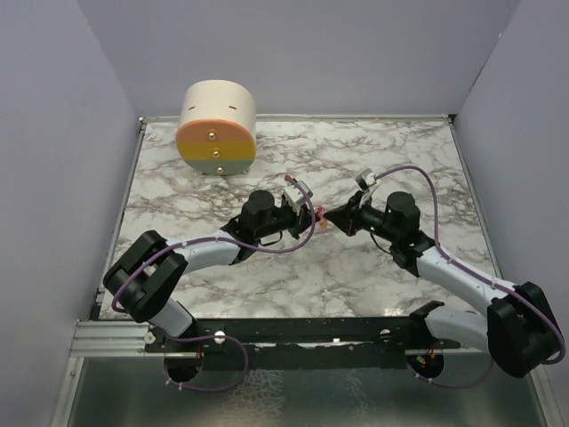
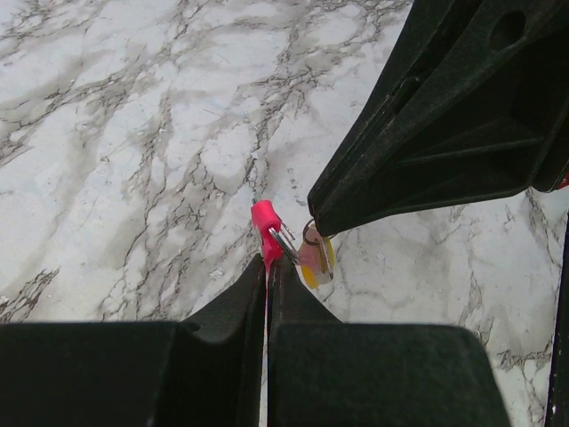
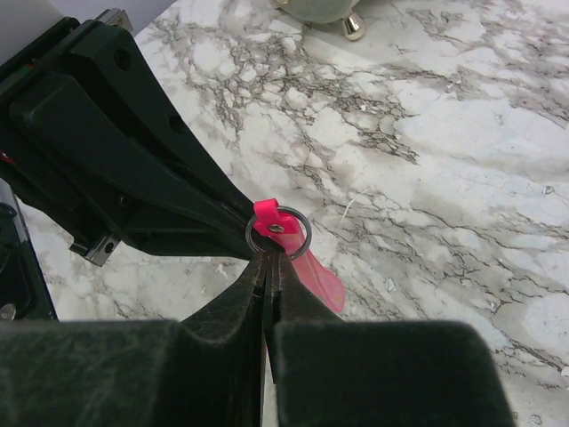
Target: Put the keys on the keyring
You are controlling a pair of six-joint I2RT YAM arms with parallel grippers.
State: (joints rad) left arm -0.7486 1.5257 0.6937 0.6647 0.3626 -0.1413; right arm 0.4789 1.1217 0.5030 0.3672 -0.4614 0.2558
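Both grippers meet tip to tip over the middle of the marble table (image 1: 356, 160). My left gripper (image 2: 268, 260) is shut on the keyring (image 2: 264, 222), a bright pink strap whose folded end and small metal ring (image 2: 286, 242) stick out past the fingertips. My right gripper (image 3: 269, 258) is shut on the key (image 2: 317, 260), a tiny yellow-orange piece, with its top held right against the ring (image 3: 277, 233). In the right wrist view the key (image 3: 322, 277) looks pinkish and slants down to the right. Whether the key is threaded on the ring is unclear.
A large cream-and-orange cylinder (image 1: 216, 129) with brass knobs stands at the back left. Grey walls close in the table on the left, back and right. A metal rail (image 1: 267, 331) runs along the near edge between the arm bases.
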